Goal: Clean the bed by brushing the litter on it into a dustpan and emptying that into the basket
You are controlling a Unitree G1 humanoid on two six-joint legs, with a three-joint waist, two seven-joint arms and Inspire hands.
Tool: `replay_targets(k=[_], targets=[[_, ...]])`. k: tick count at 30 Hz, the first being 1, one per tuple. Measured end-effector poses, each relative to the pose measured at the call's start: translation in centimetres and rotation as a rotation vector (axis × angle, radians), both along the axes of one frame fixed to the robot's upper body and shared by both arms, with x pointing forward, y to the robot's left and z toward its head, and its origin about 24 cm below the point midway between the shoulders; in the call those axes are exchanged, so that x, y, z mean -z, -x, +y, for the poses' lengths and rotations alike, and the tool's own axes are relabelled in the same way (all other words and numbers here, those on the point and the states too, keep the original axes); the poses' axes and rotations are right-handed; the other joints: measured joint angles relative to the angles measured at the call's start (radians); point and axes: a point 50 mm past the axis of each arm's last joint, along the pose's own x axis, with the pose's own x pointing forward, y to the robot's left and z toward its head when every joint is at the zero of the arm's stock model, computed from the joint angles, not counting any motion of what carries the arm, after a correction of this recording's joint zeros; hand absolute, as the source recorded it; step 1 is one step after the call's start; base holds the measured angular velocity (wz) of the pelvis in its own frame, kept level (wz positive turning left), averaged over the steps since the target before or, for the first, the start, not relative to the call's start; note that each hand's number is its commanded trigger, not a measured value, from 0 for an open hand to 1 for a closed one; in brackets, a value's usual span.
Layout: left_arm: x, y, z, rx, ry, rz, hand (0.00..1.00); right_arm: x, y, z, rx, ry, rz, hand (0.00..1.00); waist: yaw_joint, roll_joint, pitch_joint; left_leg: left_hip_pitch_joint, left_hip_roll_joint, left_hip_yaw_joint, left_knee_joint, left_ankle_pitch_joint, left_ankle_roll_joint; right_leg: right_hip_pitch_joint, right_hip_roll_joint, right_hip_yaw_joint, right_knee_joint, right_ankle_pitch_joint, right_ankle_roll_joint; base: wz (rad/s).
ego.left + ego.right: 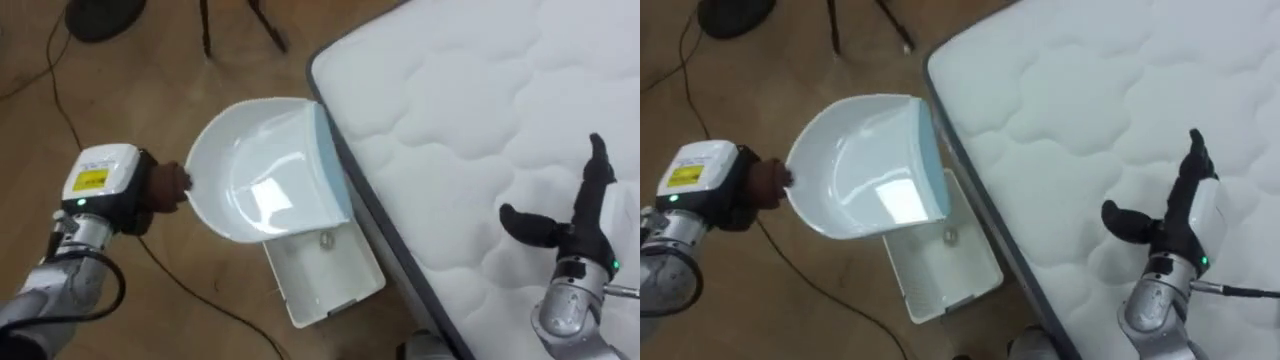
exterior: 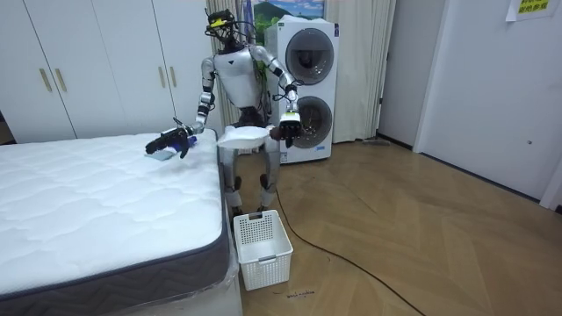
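Left eye view first: the left hand (image 1: 138, 190) comes in low on the left, fingers curled round the brown handle of a white dustpan (image 1: 262, 170), and holds the pan out level above the wooden floor (image 1: 150, 70). The pan hangs just beside the corner of the bed (image 1: 470, 110), its blue-edged lip towards the mattress. Under it a white basket (image 1: 330, 275) stands on the floor, close against the side of the bed, with a small bit lying in it that is too small to make out. On the right, the right hand (image 1: 580, 225) hovers above the bare quilted mattress, fingers straight and thumb spread wide, holding nothing. Over to the room view: the robot stands upright at the far corner of the bed, with two stacked washers (image 2: 307, 88) behind it and white wardrobes (image 2: 88, 61) along the wall. Its right arm reaches out over the mattress on the room view's left, the dustpan sits at waist height in front of it, and the basket stands on the floor beside the bed. Right eye view: same picture, pan gripped by its handle above the basket, right hand splayed over the mattress.
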Motion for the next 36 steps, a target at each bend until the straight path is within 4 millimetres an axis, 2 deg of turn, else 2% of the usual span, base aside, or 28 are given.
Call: replay_targets(k=[2,3,4,5,7,8,9,11,12,13,14,15,16,17,18,19,20,21,22,24,27,29,31,32,33,34,35,36], targets=[[0.3,0.6,0.0,-0.023,0.035,-0.017,1.00,0.3,0.4,-0.1,0.017,-0.006,0.006,0.00,0.010,-0.012,-0.0065,0.060,0.008,0.047,-0.035,-0.004,-0.007,0.034,0.003,-0.011,-0.029,0.016,-0.005,-0.87],[0.6,1.1,-0.2,-0.039,0.056,-0.025,1.00,0.5,0.7,0.0,0.024,-0.014,0.012,0.00,0.023,-0.017,-0.0106,0.097,0.018,0.086,-0.063,-0.007,-0.013,0.052,-0.003,-0.046,-0.050,0.032,-0.016,-1.04],[1.0,1.7,-0.5,-0.051,0.085,-0.032,1.00,0.7,1.0,0.3,0.026,-0.028,0.011,0.00,0.030,-0.021,-0.0120,0.129,0.023,0.116,-0.083,-0.010,-0.018,0.069,-0.012,-0.105,-0.069,0.045,-0.032,-1.01],[1.3,1.9,-0.7,-0.057,0.102,-0.033,1.00,0.7,1.1,0.4,0.026,-0.034,0.009,0.00,0.029,-0.022,-0.0118,0.141,0.023,0.118,-0.091,-0.011,-0.019,0.077,-0.018,-0.128,-0.076,0.049,-0.037,-0.91],[2.1,2.5,-1.9,-0.063,0.168,-0.028,1.00,1.0,1.4,0.9,0.025,-0.058,0.011,0.00,0.029,-0.036,-0.0139,0.181,0.023,0.171,-0.105,-0.015,-0.024,0.083,-0.028,-0.188,-0.081,0.061,-0.055,-0.81],[2.2,2.6,-2.2,-0.058,0.179,-0.030,1.00,1.1,1.4,1.0,0.026,-0.066,0.012,0.00,0.027,-0.038,-0.0134,0.187,0.024,0.185,-0.114,-0.017,-0.025,0.086,-0.028,-0.199,-0.089,0.067,-0.059,-0.79],[2.3,2.6,-2.6,-0.048,0.196,-0.032,1.00,1.3,1.5,1.3,0.025,-0.084,0.017,0.00,0.029,-0.045,-0.0133,0.201,0.029,0.219,-0.123,-0.017,-0.026,0.087,-0.022,-0.213,-0.104,0.082,-0.067,-0.86],[2.4,2.6,-2.8,-0.050,0.222,-0.035,1.00,1.5,1.4,1.9,0.015,-0.107,0.021,0.00,0.038,-0.056,-0.0159,0.217,0.045,0.279,-0.133,-0.025,-0.031,0.089,-0.023,-0.279,-0.125,0.100,-0.091,-0.98],[2.4,2.6,-2.9,-0.055,0.234,-0.042,1.00,1.6,1.4,2.0,0.010,-0.114,0.022,0.00,0.049,-0.063,-0.0168,0.226,0.058,0.327,-0.133,-0.033,-0.035,0.097,-0.028,-0.337,-0.122,0.110,-0.107,-1.02],[2.4,2.6,-3.3,-0.059,0.252,-0.046,1.00,1.6,1.4,2.1,0.003,-0.118,0.023,0.00,0.055,-0.068,-0.0142,0.246,0.065,0.367,-0.133,-0.040,-0.038,0.102,-0.052,-0.391,-0.088,0.096,-0.103,-0.95],[2.5,2.6,-3.6,-0.061,0.267,-0.047,1.00,1.7,1.5,2.1,0.002,-0.119,0.022,0.00,0.054,-0.069,-0.0139,0.258,0.065,0.385,-0.134,-0.043,-0.040,0.110,-0.071,-0.404,-0.056,0.080,-0.093,-0.75],[2.7,2.6,-4.2,-0.063,0.298,-0.052,1.00,1.7,1.7,2.1,-0.001,-0.123,0.018,0.00,0.055,-0.072,-0.0134,0.283,0.062,0.410,-0.142,-0.047,-0.047,0.131,-0.111,-0.411,-0.016,0.053,-0.063,-0.66],[2.7,2.7,-4.7,-0.062,0.333,-0.062,1.00,1.7,1.6,2.4,-0.013,-0.134,0.005,0.00,0.056,-0.079,-0.0135,0.298,0.054,0.432,-0.153,-0.046,-0.055,0.148,-0.124,-0.417,-0.027,0.037,-0.046,-0.66],[2.6,2.6,-5.0,-0.058,0.347,-0.069,1.00,1.6,1.5,2.5,-0.021,-0.138,-0.001,0.00,0.056,-0.084,-0.0123,0.301,0.051,0.435,-0.155,-0.045,-0.056,0.148,-0.122,-0.418,-0.039,0.035,-0.049,-0.49],[2.5,2.6,-5.6,-0.048,0.372,-0.076,1.00,1.7,1.8,2.7,-0.033,-0.146,-0.005,0.00,0.049,-0.094,-0.0131,0.304,0.048,0.436,-0.154,-0.045,-0.058,0.145,-0.117,-0.411,-0.057,0.027,-0.067,-0.35],[2.6,2.8,-6.1,-0.041,0.392,-0.076,1.00,1.6,2.1,2.9,-0.043,-0.153,-0.007,0.00,0.052,-0.100,-0.0145,0.311,0.050,0.432,-0.149,-0.045,-0.062,0.146,-0.104,-0.388,-0.064,0.026,-0.070,-0.40],[2.8,3.0,-6.2,-0.041,0.398,-0.072,1.00,1.6,2.2,3.1,-0.049,-0.157,-0.009,0.00,0.054,-0.103,-0.0155,0.316,0.051,0.422,-0.146,-0.045,-0.065,0.149,-0.095,-0.377,-0.071,0.027,-0.072,-0.71],[3.1,3.6,-6.3,-0.043,0.402,-0.055,1.00,1.5,2.2,3.4,-0.062,-0.166,-0.015,0.00,0.061,-0.108,-0.0144,0.327,0.051,0.368,-0.142,-0.043,-0.072,0.162,-0.076,-0.357,-0.087,0.034,-0.079,-0.93],[3.5,4.1,-6.2,-0.050,0.403,-0.033,1.00,1.4,2.0,3.7,-0.079,-0.174,-0.021,0.00,0.068,-0.111,-0.0148,0.333,0.052,0.282,-0.140,-0.043,-0.077,0.177,-0.052,-0.338,-0.105,0.040,-0.086,-0.93],[3.9,4.4,-6.3,-0.054,0.420,-0.008,1.00,1.2,1.9,4.0,-0.102,-0.183,-0.032,0.00,0.057,-0.117,-0.0131,0.336,0.056,0.209,-0.124,-0.044,-0.080,0.197,-0.033,-0.324,-0.123,0.043,-0.090,-0.53],[4.0,4.6,-7.0,-0.033,0.440,0.013,1.00,1.0,2.3,4.3,-0.135,-0.195,-0.035,0.00,0.052,-0.126,-0.0162,0.342,0.070,0.168,-0.094,-0.045,-0.083,0.209,0.002,-0.284,-0.141,0.049,-0.097,-0.49],[4.2,5.2,-7.1,-0.035,0.448,0.023,1.00,1.3,2.4,4.6,-0.163,-0.206,-0.012,0.00,0.059,-0.124,-0.0154,0.358,0.072,0.101,-0.079,-0.045,-0.084,0.228,0.038,-0.238,-0.164,0.061,-0.104,-0.91],[5.0,6.4,-6.9,-0.054,0.451,0.063,1.00,1.3,2.3,5.0,-0.204,-0.217,0.006,0.00,0.071,-0.112,-0.0208,0.365,0.068,-0.019,-0.031,-0.042,-0.089,0.252,0.087,-0.153,-0.182,0.071,-0.113,-1.16],[5.1,6.5,-6.9,-0.057,0.453,0.072,1.00,1.3,2.3,5.0,-0.213,-0.219,0.006,0.00,0.077,-0.110,-0.0200,0.363,0.067,-0.036,-0.009,-0.038,-0.096,0.254,0.096,-0.129,-0.182,0.074,-0.115,-1.18],[5.5,7.0,-7.0,-0.063,0.461,0.094,1.00,1.2,2.2,5.2,-0.229,-0.221,0.009,0.00,0.087,-0.107,-0.0174,0.344,0.060,-0.089,0.035,-0.029,-0.111,0.265,0.109,-0.081,-0.184,0.077,-0.115,-1.06],[5.7,7.2,-7.2,-0.063,0.471,0.105,1.00,1.2,2.2,5.2,-0.235,-0.223,0.013,0.00,0.087,-0.106,-0.0180,0.329,0.041,-0.160,0.007,-0.034,-0.114,0.270,0.122,-0.030,-0.184,0.076,-0.110,-0.95],[5.7,7.2,-7.3,-0.061,0.475,0.104,1.00,1.2,2.1,5.2,-0.238,-0.223,0.014,0.00,0.088,-0.107,-0.0174,0.317,0.036,-0.186,-0.021,-0.032,-0.118,0.270,0.123,-0.017,-0.183,0.076,-0.109,-0.87],[5.7,7.1,-7.4,-0.057,0.481,0.101,1.00,1.2,1.9,5.3,-0.248,-0.225,0.022,0.00,0.093,-0.109,-0.0160,0.287,0.036,-0.225,-0.081,-0.012,-0.138,0.264,0.128,0.015,-0.177,0.077,-0.104,-0.92]])
